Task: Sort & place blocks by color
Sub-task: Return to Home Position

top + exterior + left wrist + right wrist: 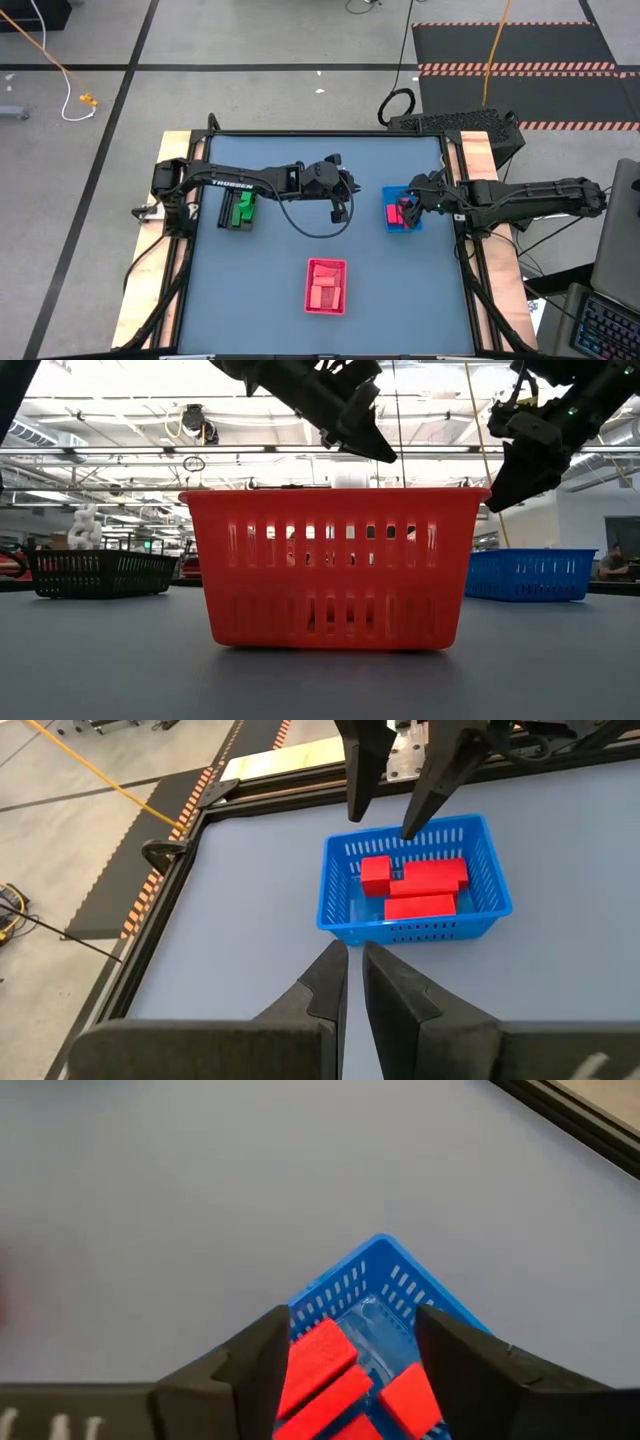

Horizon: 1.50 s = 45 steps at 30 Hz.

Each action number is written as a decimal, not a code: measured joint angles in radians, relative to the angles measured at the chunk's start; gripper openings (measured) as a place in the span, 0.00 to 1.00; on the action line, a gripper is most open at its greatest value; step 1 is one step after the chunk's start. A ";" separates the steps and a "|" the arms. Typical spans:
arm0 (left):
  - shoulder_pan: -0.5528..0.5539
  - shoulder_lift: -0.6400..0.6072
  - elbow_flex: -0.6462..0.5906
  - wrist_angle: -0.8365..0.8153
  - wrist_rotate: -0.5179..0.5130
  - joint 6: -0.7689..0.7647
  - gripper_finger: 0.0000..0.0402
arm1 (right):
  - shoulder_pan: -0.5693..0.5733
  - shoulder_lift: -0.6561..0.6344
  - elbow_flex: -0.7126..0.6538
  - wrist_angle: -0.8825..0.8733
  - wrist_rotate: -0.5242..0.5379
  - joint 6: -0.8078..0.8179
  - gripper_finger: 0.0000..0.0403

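Right gripper (pixel 382 827): hangs directly above the blue tray (pixel 400 925) on my right side of the table (pixel 260 290). Fingers about half open, nothing between them. The red blocks (pixel 428 890) lie just below the fingertips, inside the tray, not touching them.

Left gripper (pixel 353 948): over the middle of the table, between the black tray (pixel 100 575) and the blue tray, raised above the surface. Fingers drawn together, only a thin slit left, nothing held. The red blocks are well apart from this hand.

Red blocks: at least three in the left wrist view. Two long ones lie flat, side by side, long axes parallel to the blue tray's long walls. A shorter, squarish one sits beside them, towards one end.

Black tray, my left side: green blocks (pixel 241 208), long axes along the tray's length.

Red tray (pixel 335 570), near edge, centre: salmon blocks (pixel 323 288) lying flat. Cannot tell their heading.

No block lies loose on the table in the high view.
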 joint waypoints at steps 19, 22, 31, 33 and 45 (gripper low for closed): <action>0.070 0.001 0.000 0.148 0.345 -0.072 0.09 | 0.060 0.000 -0.113 0.614 -0.163 -0.395 0.52; 0.074 -0.004 -0.001 0.162 0.418 -0.075 0.09 | 0.067 0.000 -0.133 0.649 -0.163 -0.441 0.52; 0.132 -0.183 -0.284 0.461 0.460 -0.177 0.09 | 0.067 -0.002 -0.133 0.709 -0.165 -0.454 0.52; 0.146 -0.258 -0.381 0.553 0.439 -0.197 0.09 | 0.067 -0.003 -0.133 0.717 -0.181 -0.462 0.52; 0.120 -0.629 -0.741 0.635 0.307 -0.274 0.09 | 0.052 -0.016 -0.098 0.779 -0.213 -0.501 0.52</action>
